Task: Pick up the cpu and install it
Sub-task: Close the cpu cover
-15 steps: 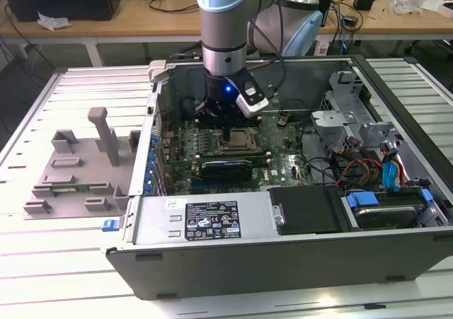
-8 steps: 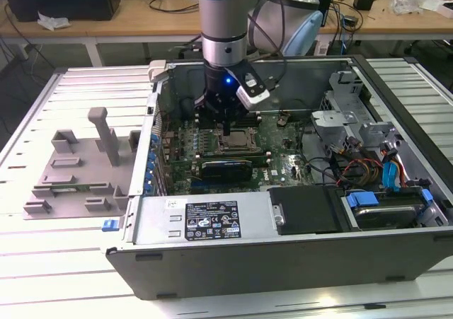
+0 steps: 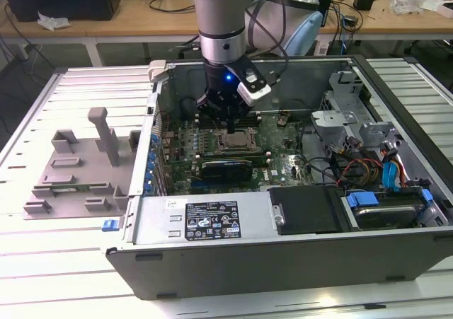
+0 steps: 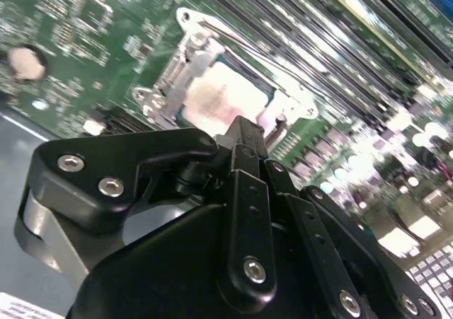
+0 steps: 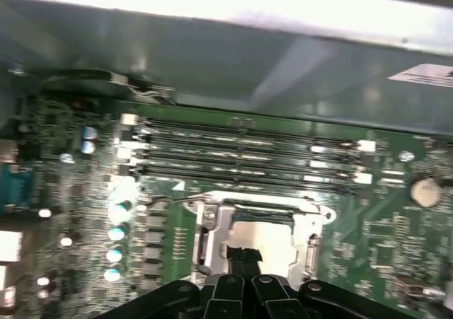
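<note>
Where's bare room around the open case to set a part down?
Bare slatted table between the grey tray and the near edge, at the exterior view's left of the case; another strip past the case on that view's right. Inside the case is crowded: motherboard, cables, the claw over the socket.

The arm [image 3: 221,29] is showing silver tubes and pale blue caps, a blue light [image 3: 228,78] glowing at its wrist; the black end effector [image 4: 244,131] is fastened with silver screws [image 4: 255,268].
</note>
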